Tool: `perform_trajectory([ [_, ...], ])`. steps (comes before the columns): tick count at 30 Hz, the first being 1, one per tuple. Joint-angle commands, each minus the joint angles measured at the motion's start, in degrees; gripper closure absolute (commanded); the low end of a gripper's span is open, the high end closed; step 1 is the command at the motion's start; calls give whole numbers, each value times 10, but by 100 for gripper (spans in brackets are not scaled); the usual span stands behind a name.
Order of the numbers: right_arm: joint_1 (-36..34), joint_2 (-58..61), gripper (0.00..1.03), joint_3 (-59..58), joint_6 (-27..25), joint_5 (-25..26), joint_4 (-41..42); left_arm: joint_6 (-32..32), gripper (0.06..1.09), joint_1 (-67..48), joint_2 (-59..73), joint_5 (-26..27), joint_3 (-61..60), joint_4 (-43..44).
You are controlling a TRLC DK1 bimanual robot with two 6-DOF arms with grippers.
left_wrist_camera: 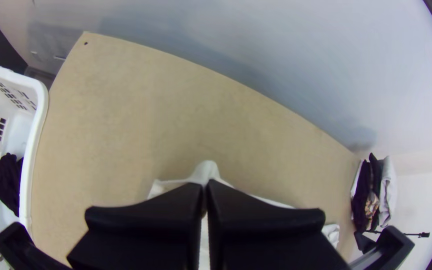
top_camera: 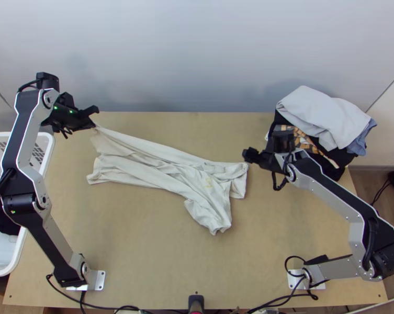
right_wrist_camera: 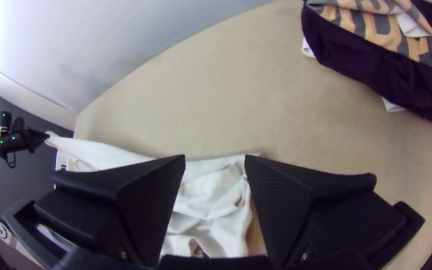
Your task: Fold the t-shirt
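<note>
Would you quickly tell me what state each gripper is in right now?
Left gripper: closed on one end of the t-shirt.
Right gripper: open, holding nothing, by the shirt's other end.

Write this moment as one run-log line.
left hand: shut on t-shirt end | right hand: open near other end | cloth: long, rumpled, not neatly folded
</note>
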Motion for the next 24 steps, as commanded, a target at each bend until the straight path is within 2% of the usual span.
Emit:
perform_trajectory([
  [1,-13,12,63,-9,1,30,-1,1,105,0,3,0,6,-2],
  [7,-7,19,60,-17,15,34,-44,1,105,0,4,0,6,-6],
  [24,8,88,60,5,26,33,-31,1,105,-3,10,0,16,-6],
])
